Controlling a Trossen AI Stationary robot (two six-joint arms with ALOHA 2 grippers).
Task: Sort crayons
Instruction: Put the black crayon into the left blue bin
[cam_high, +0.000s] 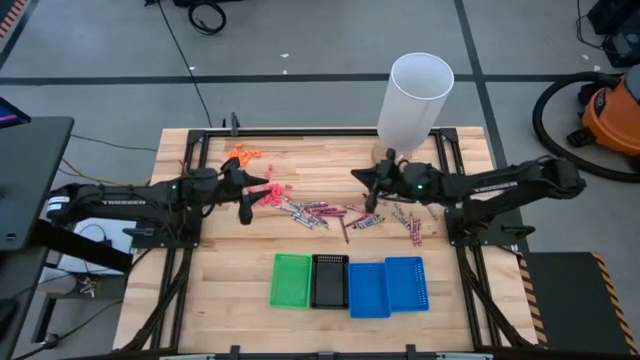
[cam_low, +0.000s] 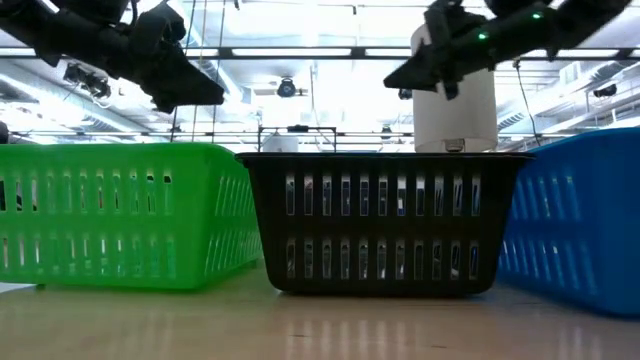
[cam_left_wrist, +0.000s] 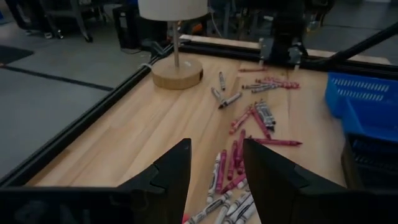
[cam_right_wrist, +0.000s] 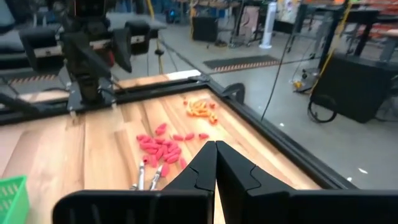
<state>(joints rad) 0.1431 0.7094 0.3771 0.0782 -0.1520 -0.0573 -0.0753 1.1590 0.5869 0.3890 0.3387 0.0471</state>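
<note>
The short thin grey, maroon and pinkish-red crayons (cam_high: 335, 215) lay scattered on the wooden table (cam_high: 230, 300), between both arms. The left gripper (cam_high: 246, 212) hung with fingers apart, holding nothing. The right gripper (cam_high: 372, 205) was shut tight and empty. Nearby sat coral-pink bits (cam_high: 272, 193), orange bits (cam_high: 242, 154), a white tube lamp (cam_high: 412, 100) and four plastic trays (cam_high: 350, 285).

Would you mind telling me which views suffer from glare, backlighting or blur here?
Low view: bright ceiling lights backlight both arms into silhouettes, and the table shows soft reflections. Left wrist view: the near tool is blurred, while the crayons farther off read clearly. High view: evenly lit, without harsh shadows.
</note>
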